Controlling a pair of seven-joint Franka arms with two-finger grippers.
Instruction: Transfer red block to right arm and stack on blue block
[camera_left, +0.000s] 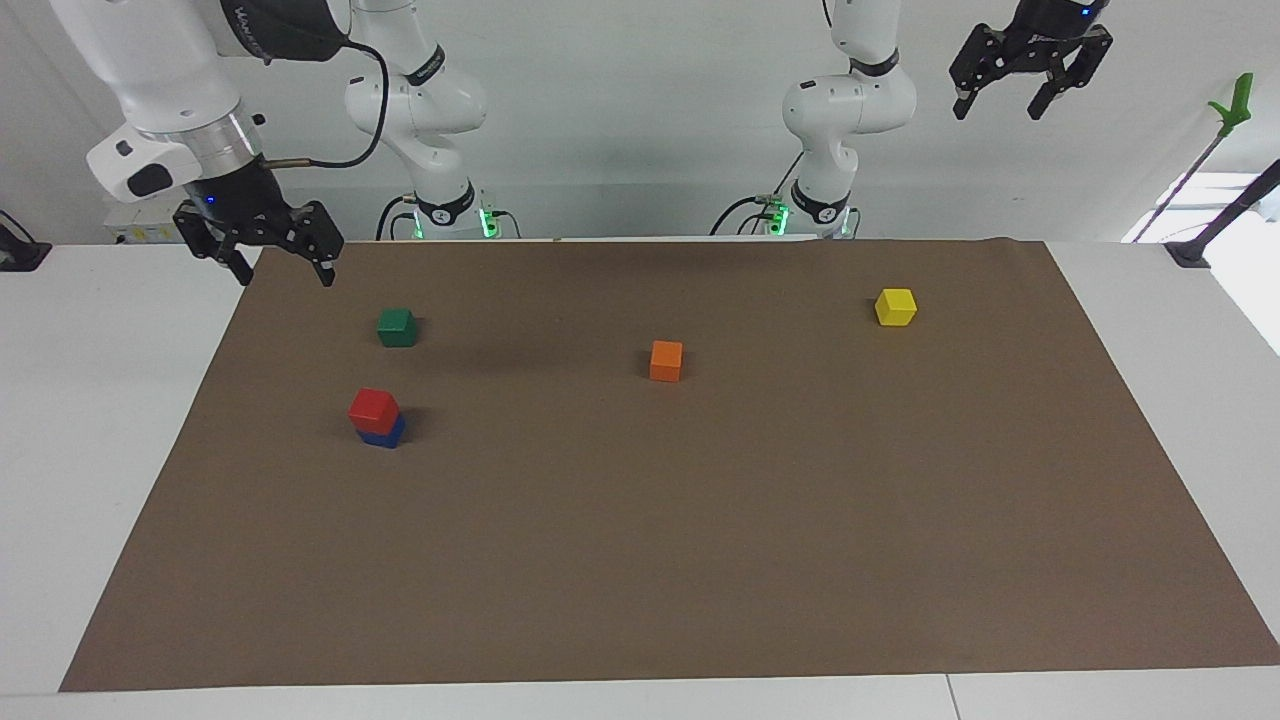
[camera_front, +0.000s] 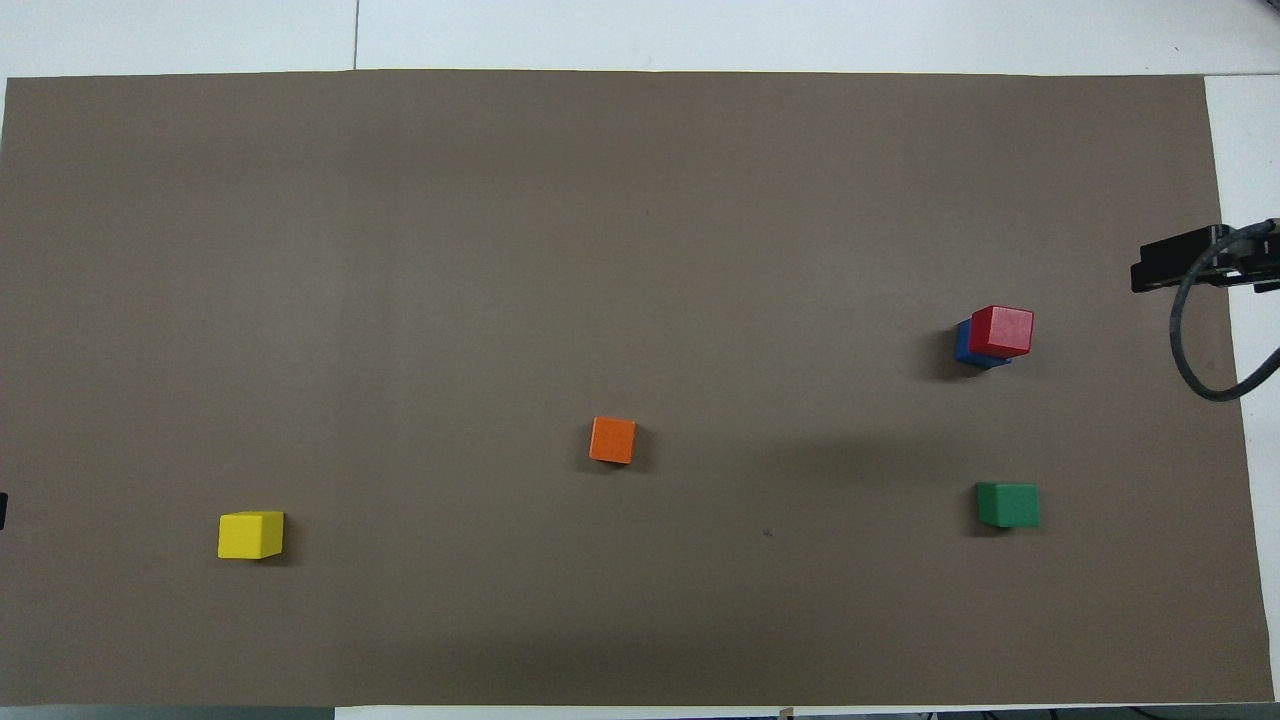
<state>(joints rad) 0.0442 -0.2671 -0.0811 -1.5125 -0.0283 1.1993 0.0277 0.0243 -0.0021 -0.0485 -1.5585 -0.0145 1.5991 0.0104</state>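
Note:
The red block (camera_left: 373, 408) sits on the blue block (camera_left: 386, 434), slightly offset, on the brown mat toward the right arm's end; the stack also shows in the overhead view, red block (camera_front: 1001, 331) on blue block (camera_front: 964, 344). My right gripper (camera_left: 282, 270) is open and empty, raised over the mat's corner by the right arm's base, apart from the stack. Only its edge (camera_front: 1180, 260) shows in the overhead view. My left gripper (camera_left: 1003, 104) is open and empty, held high at the left arm's end, waiting.
A green block (camera_left: 397, 327) lies nearer to the robots than the stack. An orange block (camera_left: 666, 361) lies mid-mat. A yellow block (camera_left: 895, 307) lies toward the left arm's end. The brown mat (camera_left: 700, 560) covers most of the white table.

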